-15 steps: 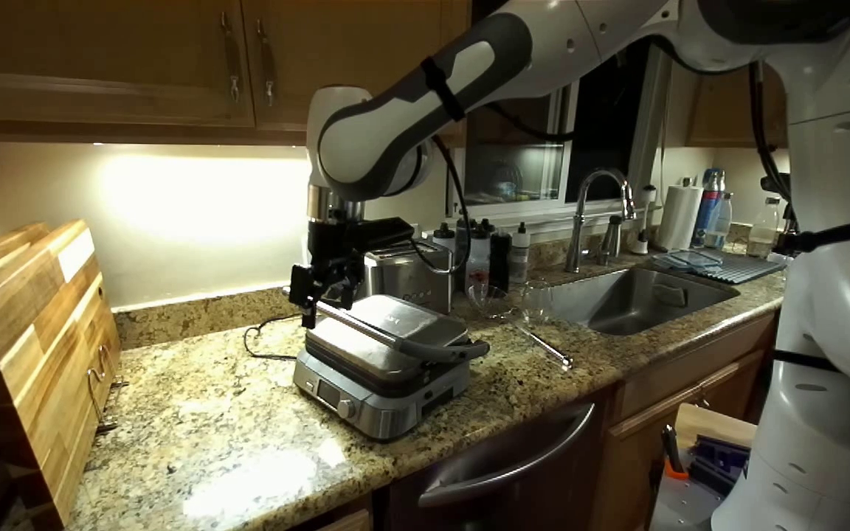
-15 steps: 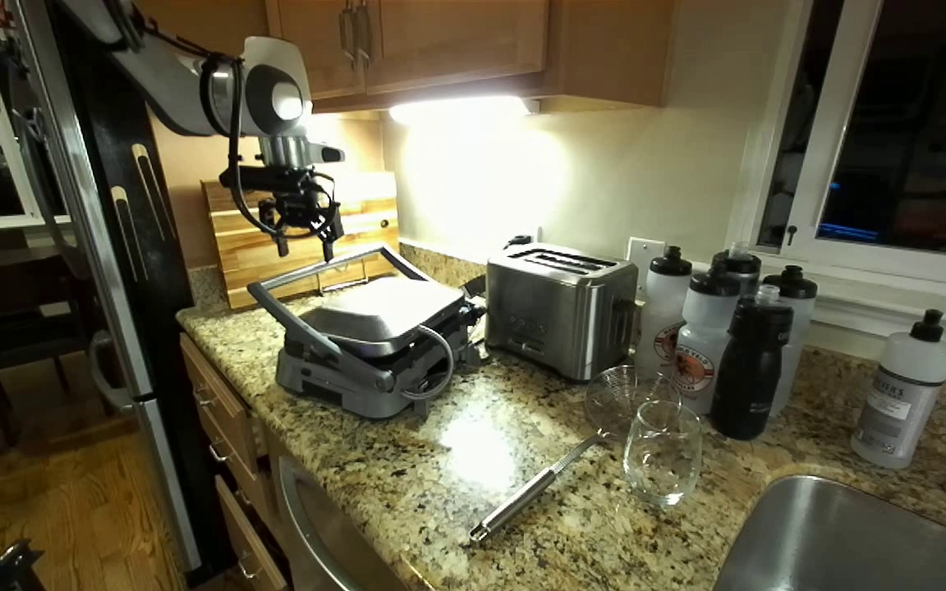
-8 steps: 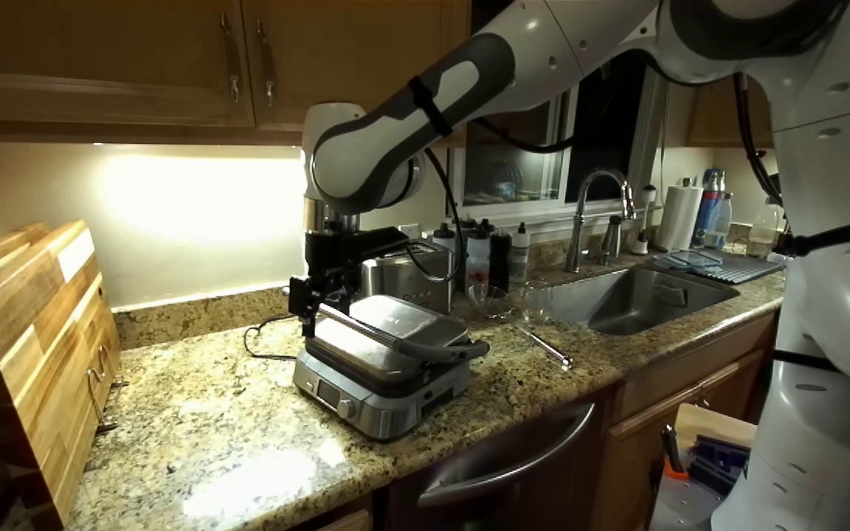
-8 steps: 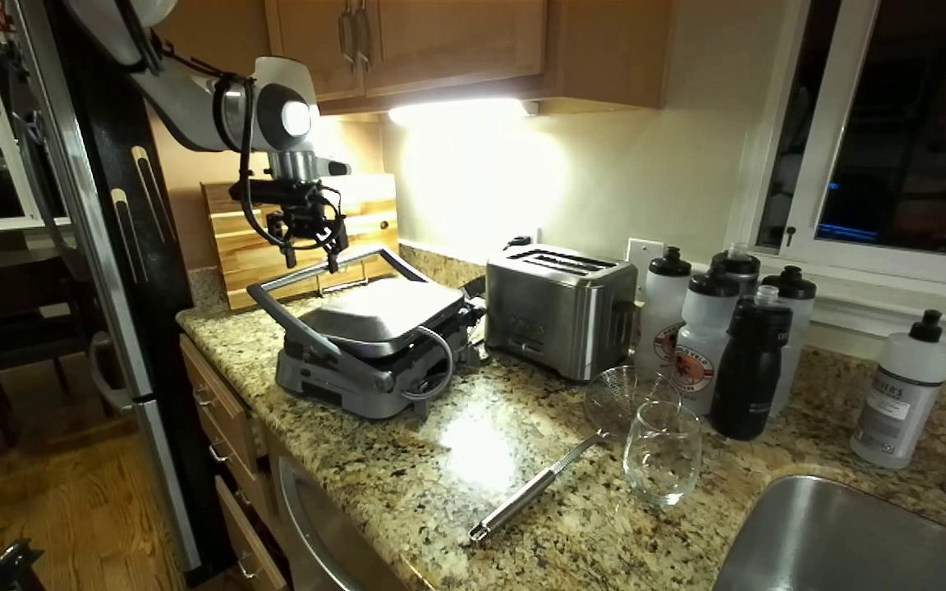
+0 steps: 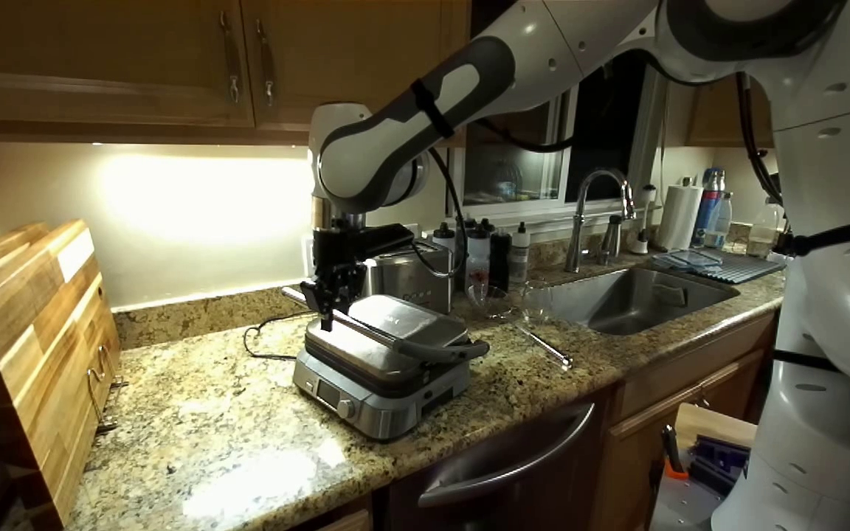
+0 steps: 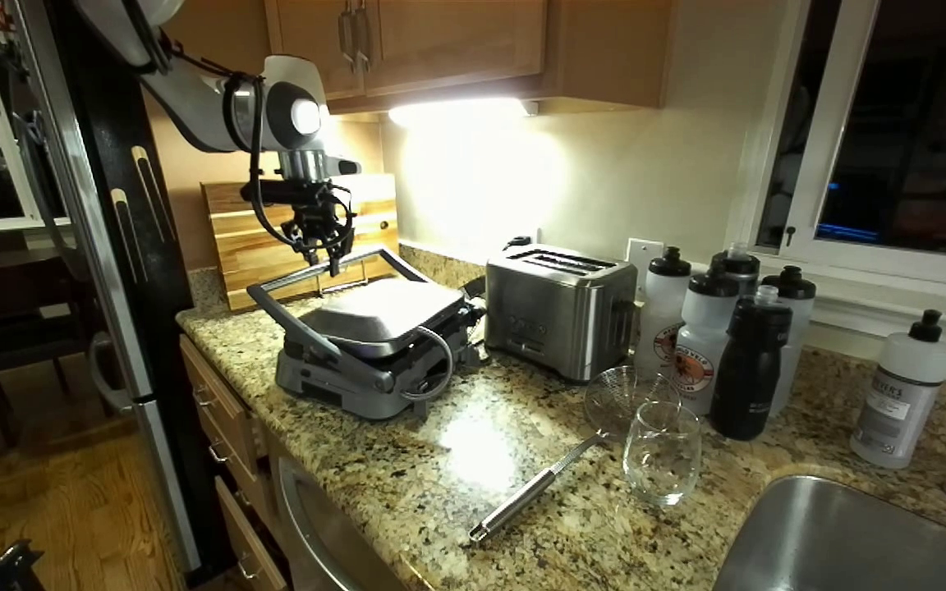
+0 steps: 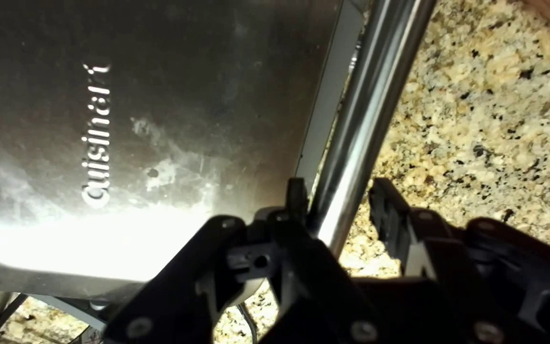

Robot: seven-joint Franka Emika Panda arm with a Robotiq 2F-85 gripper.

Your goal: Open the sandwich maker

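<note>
On the counter the sandwich maker [image 5: 388, 413] sits with its silver lid [image 6: 391, 308] down, so its plates are hidden. Its handle [image 7: 368, 105] stands out in front of the lid as a shiny round bar. My gripper [image 7: 339, 191] points down and straddles this bar near its middle. In the wrist view the left finger lies close against the bar; whether it touches I cannot tell. A strip of counter shows between the bar and the right finger, so the jaws stand part open around it. Both exterior views show the gripper [image 5: 327, 317] at the handle's middle.
A steel toaster [image 6: 559, 312] stands close behind the sandwich maker. Several bottles [image 6: 748, 361], a strainer [image 6: 522, 497] and a stemless glass [image 6: 662, 455] are farther along the counter. Wooden boards [image 5: 49, 354] rise at the other end. A cabinet [image 5: 100, 66] hangs above.
The gripper has come down over the handle bar, then shifted slightly toward the lid. Its fingers have drawn closer together. The sandwich maker and its lid look unmoved.
</note>
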